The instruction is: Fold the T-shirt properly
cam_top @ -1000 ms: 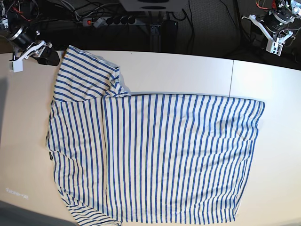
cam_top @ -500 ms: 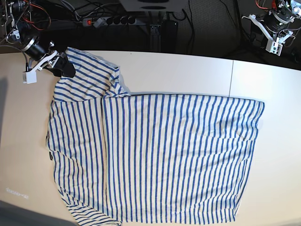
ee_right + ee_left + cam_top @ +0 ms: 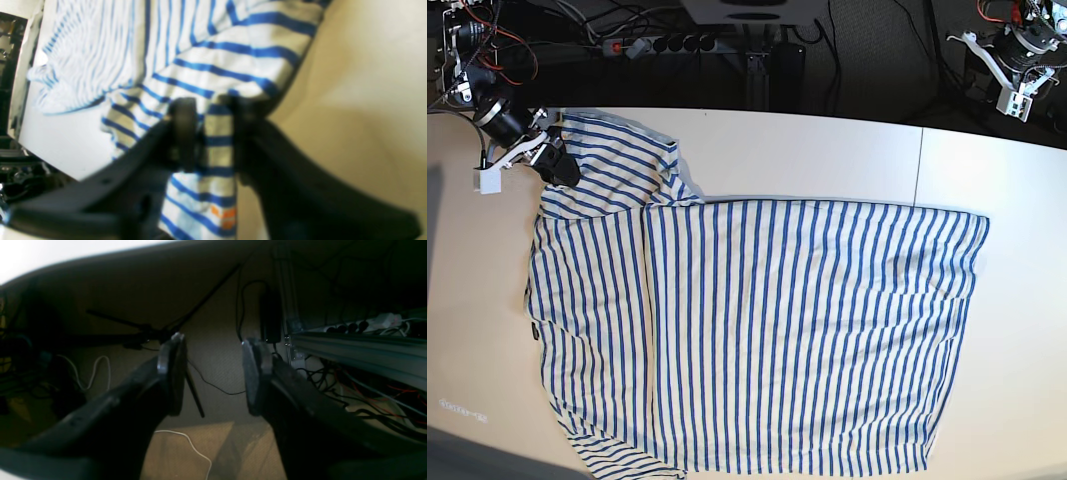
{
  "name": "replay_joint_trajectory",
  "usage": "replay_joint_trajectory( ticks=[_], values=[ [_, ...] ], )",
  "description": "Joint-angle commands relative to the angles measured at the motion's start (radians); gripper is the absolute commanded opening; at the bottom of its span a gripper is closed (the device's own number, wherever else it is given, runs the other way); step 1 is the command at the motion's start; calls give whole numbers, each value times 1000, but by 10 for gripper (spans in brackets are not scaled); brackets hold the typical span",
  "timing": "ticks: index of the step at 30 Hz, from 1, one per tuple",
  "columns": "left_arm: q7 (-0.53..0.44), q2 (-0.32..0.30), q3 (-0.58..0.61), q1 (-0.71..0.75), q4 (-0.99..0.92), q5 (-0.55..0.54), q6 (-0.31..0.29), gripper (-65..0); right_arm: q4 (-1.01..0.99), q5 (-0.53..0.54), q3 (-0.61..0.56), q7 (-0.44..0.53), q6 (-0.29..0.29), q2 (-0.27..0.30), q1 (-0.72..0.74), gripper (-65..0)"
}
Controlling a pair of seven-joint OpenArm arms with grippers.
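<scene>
Two arms sit at the far corners of the pale bench (image 3: 827,150), and only one of them is at the cloth. The T-shirt (image 3: 767,330) lies spread flat across the bench, cream with thin blue stripes, its body reaching to the near edge and one short sleeve (image 3: 612,165) angled up toward the far left corner in the base view. A small dark tag (image 3: 531,329) shows at the shirt's left edge.

The right pincer (image 3: 208,133) is closing on the outer hem of that sleeve: in the right wrist view a strip of striped fabric runs between the two dark fingers (image 3: 181,133), which do not yet press against it. A small orange mark (image 3: 223,213) shows on the cloth just below the fingertips. In the base view this pincer (image 3: 552,162) sits at the sleeve's far left tip, raised above the bench surface.

The left pincer (image 3: 211,376) is spread, with a clear gap between its pads and nothing held; behind it are dark floor, cables and a power strip (image 3: 353,326). In the base view the left arm (image 3: 1012,65) hangs off the bench at the far right, well apart from the shirt
</scene>
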Motion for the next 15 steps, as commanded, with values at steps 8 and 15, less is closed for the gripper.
replay_joint_trajectory(
  ticks=[8, 15],
  values=[
    [-7, -12, -45, 9, 15, -8, -6, -345, 11, -40, -76, -52, 9, 11, -9, -650],
    [-27, -12, -45, 9, 17, -8, -6, -346, 30, -39, -77, -72, 9, 31, -9, -650]
  ],
)
